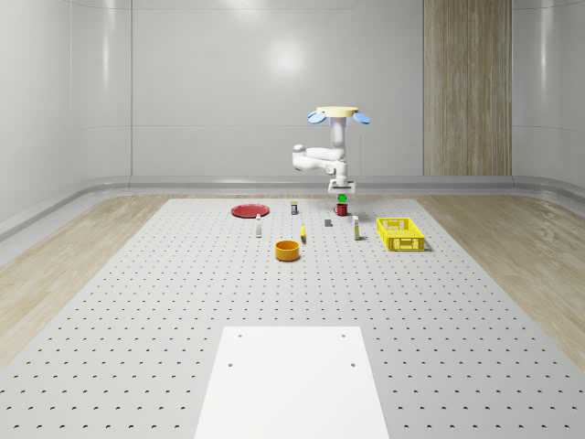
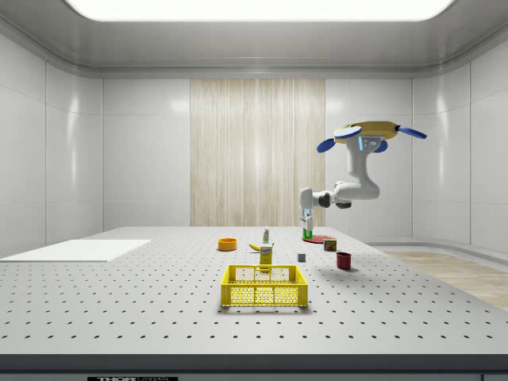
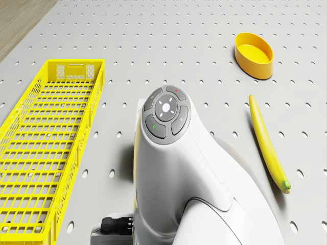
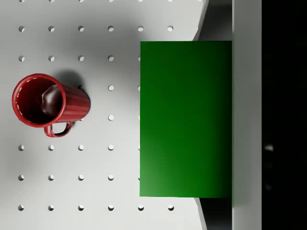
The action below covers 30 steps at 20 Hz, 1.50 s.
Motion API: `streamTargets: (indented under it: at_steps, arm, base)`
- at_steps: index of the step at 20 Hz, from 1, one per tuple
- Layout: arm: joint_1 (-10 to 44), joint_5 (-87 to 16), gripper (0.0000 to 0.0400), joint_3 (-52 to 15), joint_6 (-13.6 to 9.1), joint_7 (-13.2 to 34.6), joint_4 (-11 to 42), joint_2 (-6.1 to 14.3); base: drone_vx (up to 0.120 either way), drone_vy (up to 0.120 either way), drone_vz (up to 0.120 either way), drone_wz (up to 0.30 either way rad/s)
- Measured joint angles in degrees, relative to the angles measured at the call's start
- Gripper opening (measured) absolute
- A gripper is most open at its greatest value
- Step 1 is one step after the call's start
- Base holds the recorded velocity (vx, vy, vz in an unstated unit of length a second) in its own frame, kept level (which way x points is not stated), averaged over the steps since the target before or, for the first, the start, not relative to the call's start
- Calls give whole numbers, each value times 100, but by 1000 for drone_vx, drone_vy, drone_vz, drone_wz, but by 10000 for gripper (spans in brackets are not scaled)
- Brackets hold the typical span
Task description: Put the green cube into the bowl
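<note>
Grey perforated table [image 1: 183, 302] fills a white-walled room with a wood panel at the back. I see the green cube [image 1: 342, 198] up in the air, clamped in the gripper [image 1: 342, 195], off to one side of the red mug [image 1: 342, 209]. In the wrist view the green cube [image 4: 186, 119] sits against 1 finger [image 4: 247, 115], with the red mug [image 4: 48, 103] on the table below, off to one side. Gripper is closed on the cube. In the side view the gripper [image 2: 306, 218] hangs over the table's far side, cube [image 2: 306, 220] at its tip.

Drone [image 1: 338, 115] hovers well above the table, over the mug area, arm [image 1: 320, 160] bent down from it.

Orange bowl [image 1: 288, 250] sits on the table, nearer the camera and toward the whole-scene view's left of the mug, well apart from the cube. Banana [image 3: 268, 143] lies just beside the bowl [image 3: 254, 54]. Yellow basket [image 1: 399, 233] is to the whole-scene view's right of the bowl. Red plate [image 1: 249, 210] lies at the far left. White sheet [image 1: 292, 384] covers the near edge.
</note>
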<state>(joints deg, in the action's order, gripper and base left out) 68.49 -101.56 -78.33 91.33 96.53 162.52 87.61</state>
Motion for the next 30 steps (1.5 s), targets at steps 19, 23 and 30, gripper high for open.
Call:
streamTargets:
  at_steps: [19, 23, 30]
  arm:
    - [26, 49, 250, -14, 113, 19, -5, 121]
    - [31, 57, 250, -16, 132, 22, -6, 142]
    - [37, 70, 250, -19, 162, 27, -7, 174]
  base:
    - [120, -120, 0, 0]
    - [120, -120, 0, 0]
    - [120, -120, 0, 0]
